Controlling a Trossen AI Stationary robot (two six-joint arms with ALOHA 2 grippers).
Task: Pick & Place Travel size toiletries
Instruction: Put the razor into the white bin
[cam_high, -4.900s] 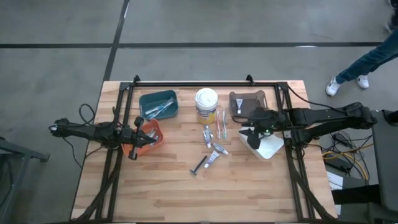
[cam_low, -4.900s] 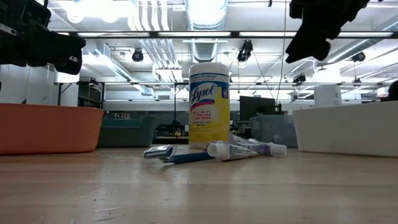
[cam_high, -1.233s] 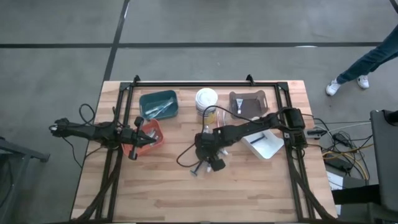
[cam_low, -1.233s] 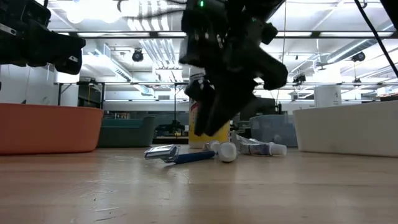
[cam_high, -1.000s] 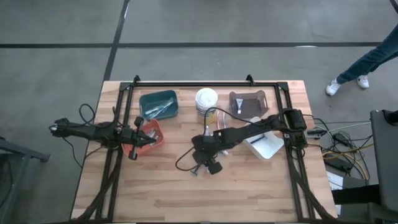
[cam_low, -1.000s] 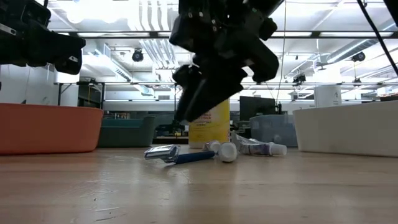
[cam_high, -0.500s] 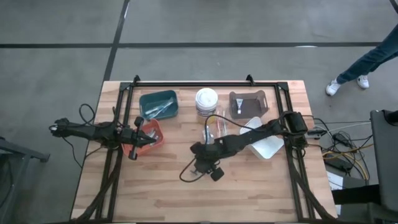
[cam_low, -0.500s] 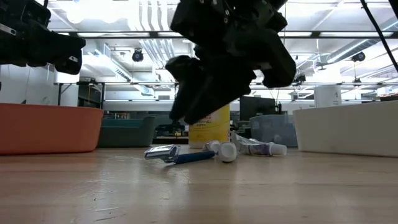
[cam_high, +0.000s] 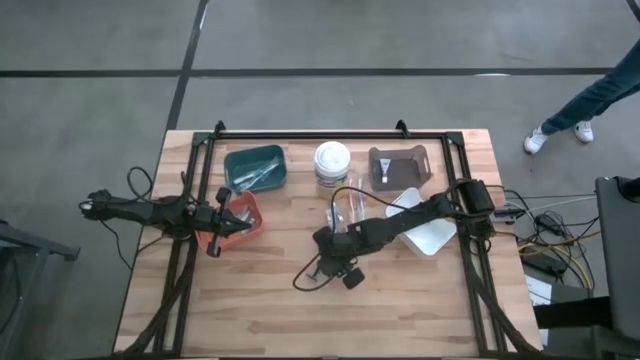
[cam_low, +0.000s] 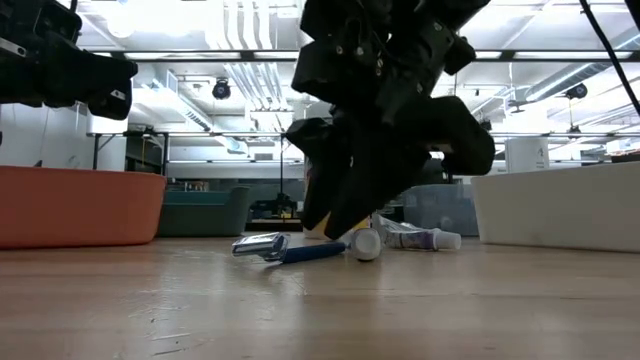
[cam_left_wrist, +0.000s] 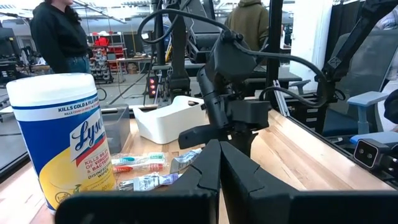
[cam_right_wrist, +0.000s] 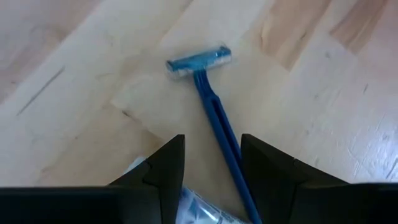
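Overhead: right gripper (cam_high: 327, 262) low at mid-table over razor (cam_high: 318, 268), left gripper (cam_high: 222, 222) parked at orange bin (cam_high: 247, 222). Table level: razor (cam_low: 278, 249) flat on wood, touching tube (cam_low: 366, 244), dark fingers just above. Right wrist: fingers (cam_right_wrist: 163, 165) spread, straddling blue razor (cam_right_wrist: 211, 106), gripping nothing. Left wrist: fingers (cam_left_wrist: 205, 175) pressed together; toothbrushes (cam_left_wrist: 138, 162) and tubes beside tub (cam_left_wrist: 62, 137).

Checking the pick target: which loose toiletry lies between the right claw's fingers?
The blue razor: its handle runs between the right claw's open fingers, while the tubes lie off to the side.
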